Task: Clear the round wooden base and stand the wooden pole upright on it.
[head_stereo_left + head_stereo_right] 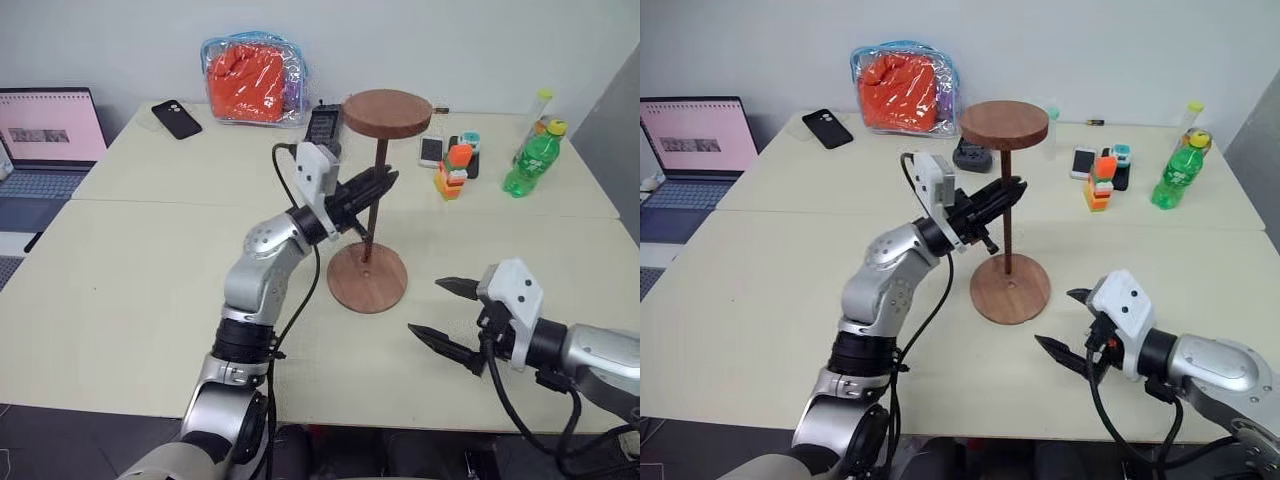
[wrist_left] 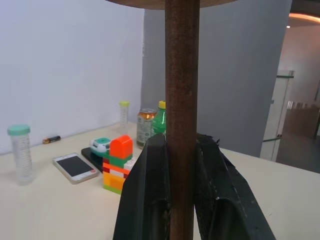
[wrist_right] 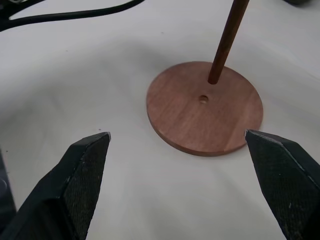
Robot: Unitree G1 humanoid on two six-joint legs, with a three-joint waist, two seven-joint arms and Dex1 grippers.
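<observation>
While my left gripper (image 1: pixel 378 188) is clamped on the wooden pole (image 1: pixel 375 205), I have it upright over the round wooden base (image 1: pixel 368 277), its fixed disc at the top and its bare lower end still in the air above the base. In my right wrist view that end hovers above the wood and only looks to be just beside the small centre hole (image 3: pixel 203 99), towards the far side, not in it. So I judge the job about two thirds done: the base lies bare near the middle of the table (image 1: pixel 150 290), nothing on it, and the pole is vertical, yet it stays up only because I hold it. What is left is to lower the tip the short way into the hole, seat it, and let go without tipping it.

My right gripper (image 1: pixel 445 315) hangs low over the near right part of the table, to the right of the base and apart from it, its two fingers spread wide and empty. The green bottle (image 1: pixel 531 160), toy blocks (image 1: pixel 453 170) and phones (image 1: pixel 431 151) sit far right, well clear.
</observation>
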